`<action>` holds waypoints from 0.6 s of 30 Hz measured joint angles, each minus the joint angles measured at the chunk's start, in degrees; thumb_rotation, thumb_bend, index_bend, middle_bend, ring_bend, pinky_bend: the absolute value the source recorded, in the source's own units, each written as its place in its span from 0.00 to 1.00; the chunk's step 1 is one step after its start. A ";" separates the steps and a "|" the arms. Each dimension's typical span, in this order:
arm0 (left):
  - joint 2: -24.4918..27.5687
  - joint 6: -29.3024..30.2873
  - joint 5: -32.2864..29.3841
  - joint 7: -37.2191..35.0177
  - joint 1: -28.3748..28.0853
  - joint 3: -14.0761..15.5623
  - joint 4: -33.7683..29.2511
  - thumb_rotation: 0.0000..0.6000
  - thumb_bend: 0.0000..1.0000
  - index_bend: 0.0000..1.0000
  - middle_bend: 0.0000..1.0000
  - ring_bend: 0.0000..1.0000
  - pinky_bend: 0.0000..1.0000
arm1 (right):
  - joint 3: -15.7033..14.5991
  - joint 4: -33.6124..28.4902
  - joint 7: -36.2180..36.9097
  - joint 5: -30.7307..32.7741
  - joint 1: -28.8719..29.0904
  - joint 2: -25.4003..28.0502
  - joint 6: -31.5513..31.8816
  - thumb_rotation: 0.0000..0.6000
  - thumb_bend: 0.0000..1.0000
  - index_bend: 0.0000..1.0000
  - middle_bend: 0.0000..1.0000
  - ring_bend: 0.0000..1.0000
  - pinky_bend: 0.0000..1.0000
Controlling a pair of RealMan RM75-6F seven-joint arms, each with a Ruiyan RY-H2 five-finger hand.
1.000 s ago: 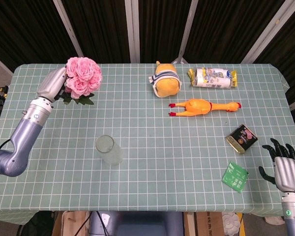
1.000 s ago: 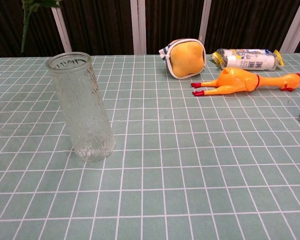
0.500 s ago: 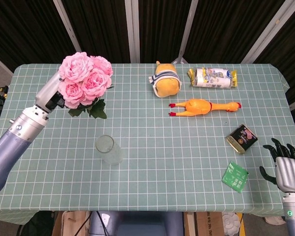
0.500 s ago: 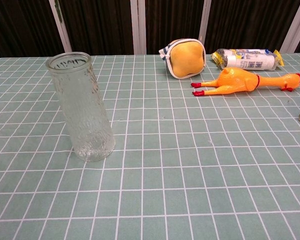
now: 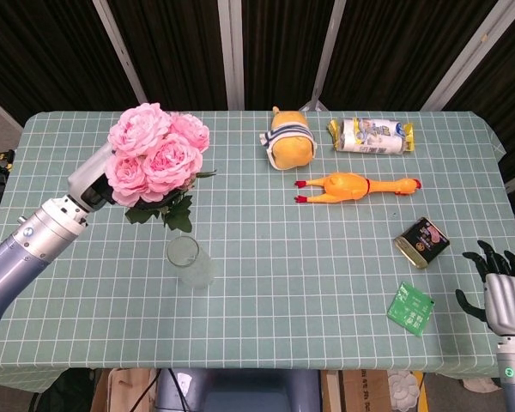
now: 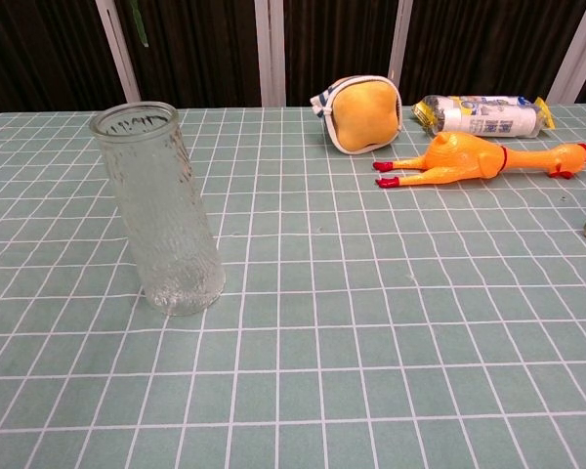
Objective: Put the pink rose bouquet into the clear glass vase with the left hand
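Note:
In the head view my left hand (image 5: 93, 182) grips the pink rose bouquet (image 5: 157, 157) from the left and holds it in the air. The blooms face up, with green leaves (image 5: 167, 209) hanging below them, just above and left of the clear glass vase (image 5: 190, 261). The vase stands upright on the green checked table (image 5: 266, 283). The chest view shows the vase (image 6: 163, 213) close up, with only a green stem tip (image 6: 137, 21) at the top edge. My right hand (image 5: 500, 289) hangs open at the table's near right corner, holding nothing.
A yellow plush pouch (image 5: 290, 146), a snack packet (image 5: 371, 136) and a rubber chicken (image 5: 357, 184) lie at the back right. A dark tin (image 5: 421, 241) and a green sachet (image 5: 410, 307) lie near my right hand.
My left hand has carried the bouquet from the back left of the table up and toward the vase. The right hand has stayed put.

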 measured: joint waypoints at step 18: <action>1.68 -1.76 12.53 -11.37 -3.47 9.39 5.38 1.00 0.38 0.42 0.44 0.28 0.41 | 0.33 0.27 0.39 0.24 -0.06 -0.11 0.26 1.00 0.33 0.26 0.12 0.17 0.09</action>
